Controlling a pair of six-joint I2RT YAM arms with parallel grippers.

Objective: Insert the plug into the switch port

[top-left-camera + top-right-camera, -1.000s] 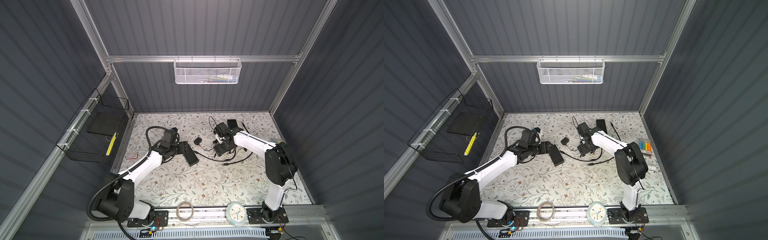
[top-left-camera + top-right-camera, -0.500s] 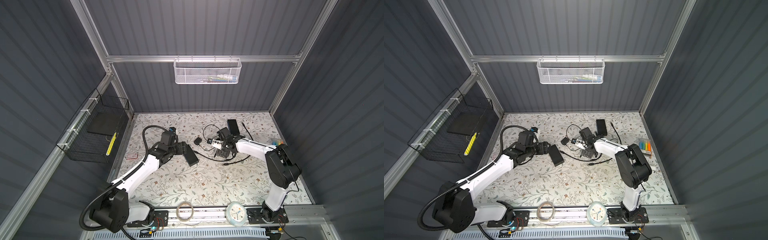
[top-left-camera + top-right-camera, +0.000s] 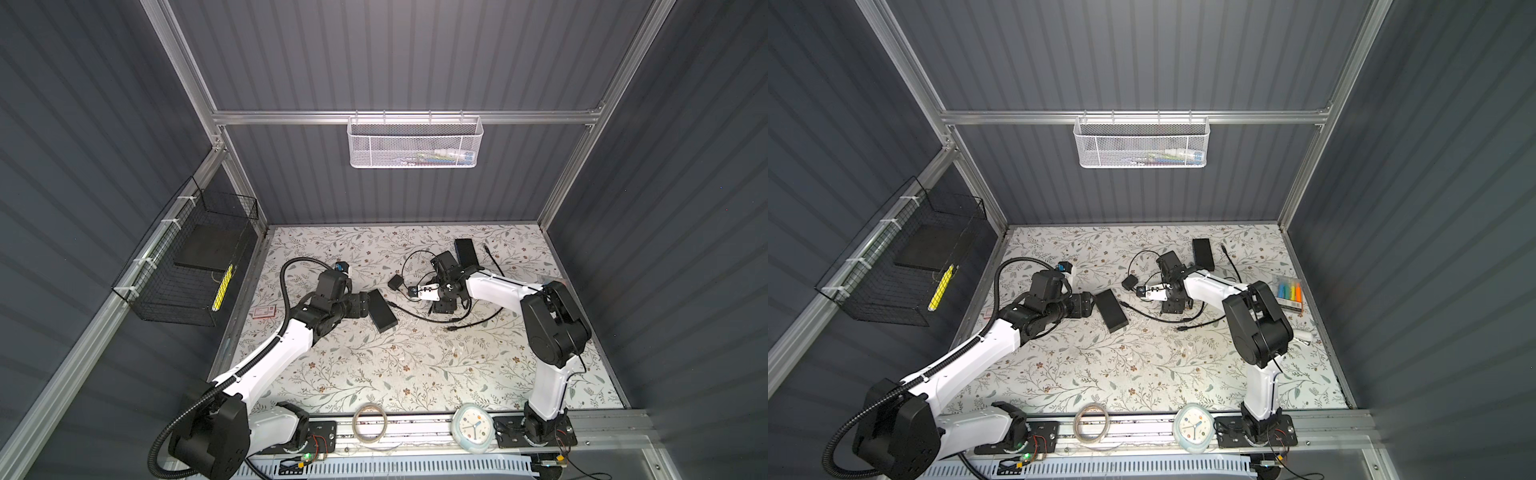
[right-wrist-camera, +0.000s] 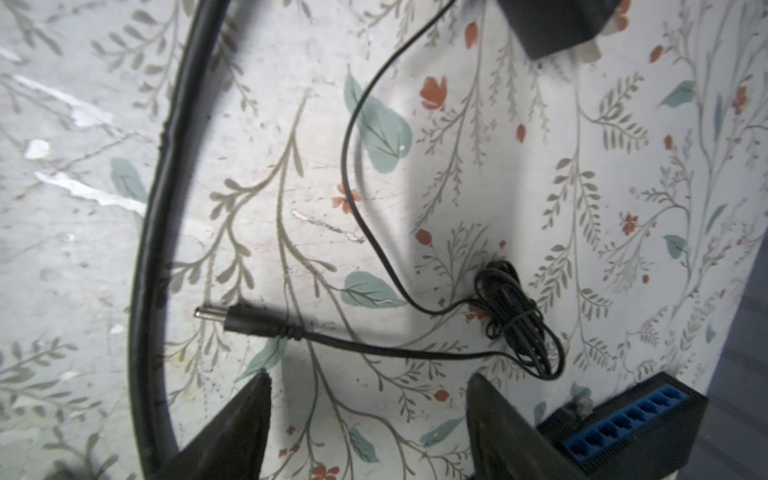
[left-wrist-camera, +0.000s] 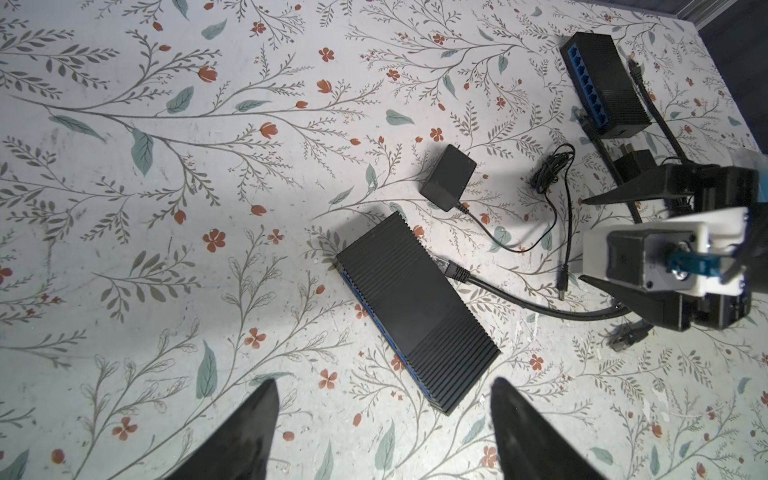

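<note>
left end effector: fingers apart, nothing between them, hovering just short of the switch
right end effector: i see it spread too, empty, above the barrel plug
barrel plug: loose on the desk, near the switch, not touching, in no port
switch: flat on the desk, blue port side turned away from the barrel plug
ethernet plug: just beside the switch's back edge, can't tell if it touches

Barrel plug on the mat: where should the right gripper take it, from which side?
Black sleeve of the barrel plug, behind its metal tip, from above, closing across its width. It lies flat, and the thick cable curves close past the tip.
</note>
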